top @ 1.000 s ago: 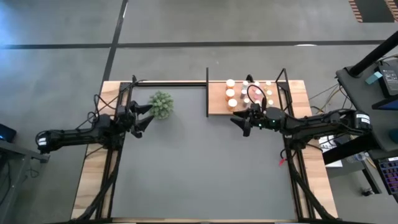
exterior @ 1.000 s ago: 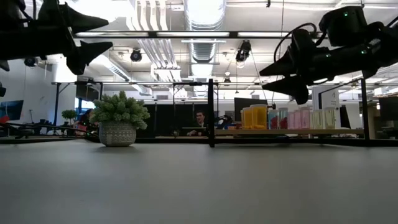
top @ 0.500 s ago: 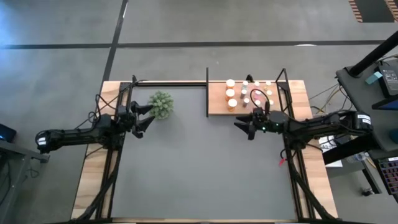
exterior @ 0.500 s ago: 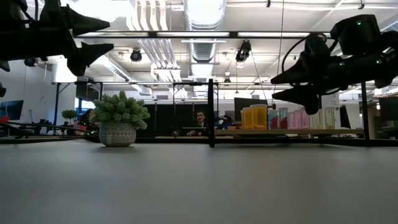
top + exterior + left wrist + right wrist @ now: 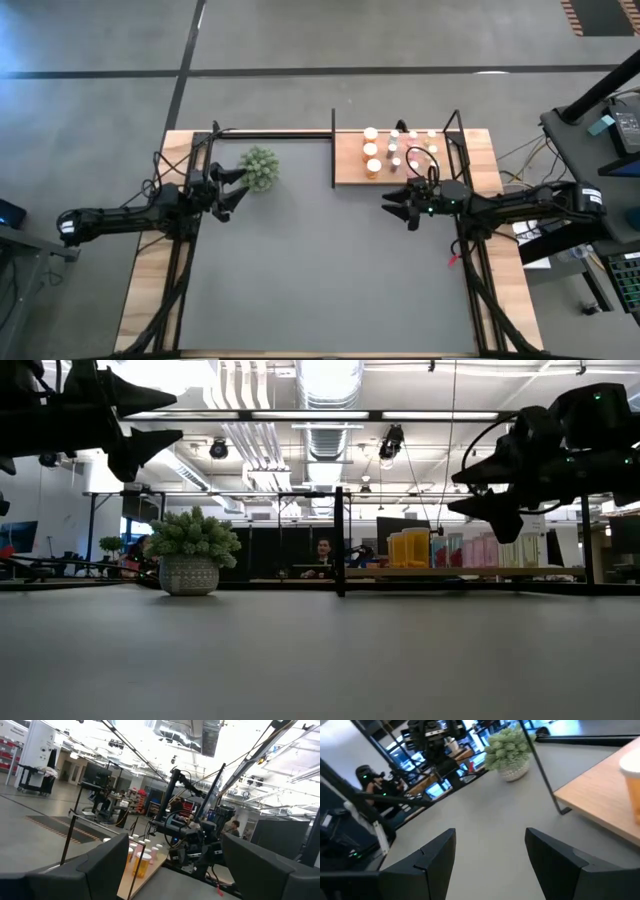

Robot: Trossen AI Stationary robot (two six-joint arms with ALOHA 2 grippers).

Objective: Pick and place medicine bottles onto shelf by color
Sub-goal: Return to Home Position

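Observation:
Several medicine bottles [image 5: 398,150] with white caps stand upright on the shelf [image 5: 350,168], a light wooden board at the table's far right. In the low view they show as orange bottles [image 5: 410,548] and pink vials [image 5: 482,550]. My right gripper [image 5: 392,209] hovers open and empty above the grey tabletop, just on the near side of the shelf, pointing toward the table's left. My left gripper [image 5: 243,186] hangs open and empty at the far left, beside the green plant ball [image 5: 260,167]. The right wrist view shows the shelf's corner [image 5: 600,800] and one orange bottle [image 5: 632,785].
The potted plant ball [image 5: 190,555] stands on the table at the far left. Thin black rods [image 5: 333,148] frame the shelf and run along the table's far edge. Wooden side strips [image 5: 150,280] flank the grey mat [image 5: 320,270]. People and desks show in the room behind.
My right gripper has drawn back from the shelf toward the table's near and right edges and sunk a little, its fingers still apart and empty. The bottles stay where they were.

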